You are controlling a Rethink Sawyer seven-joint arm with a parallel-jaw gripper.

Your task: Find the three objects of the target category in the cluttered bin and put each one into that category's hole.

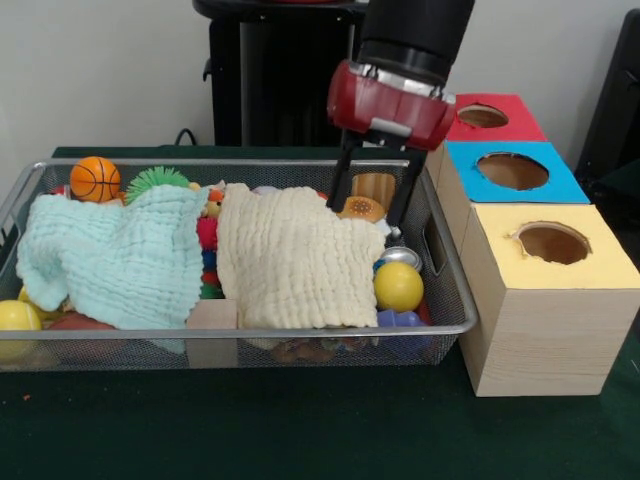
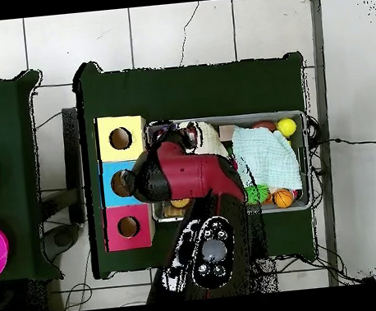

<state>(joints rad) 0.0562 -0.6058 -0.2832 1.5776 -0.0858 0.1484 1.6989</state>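
From the front we see the hand (image 1: pixel 370 205) held above the right part of the bin, its two fingers spread apart above the toys, empty. A cream cloth (image 1: pixel 295 258) and a mint cloth (image 1: pixel 115 255) cover most of the clutter. The blue-topped hole (image 1: pixel 512 170) sits between the red and yellow boxes, right of the bin.

From overhead we see the red arm (image 2: pixel 189 174) hiding the hand; the hole (image 2: pixel 121 183) lies beside the bin (image 2: pixel 309 159) on the green tabletop (image 2: pixel 193 91).
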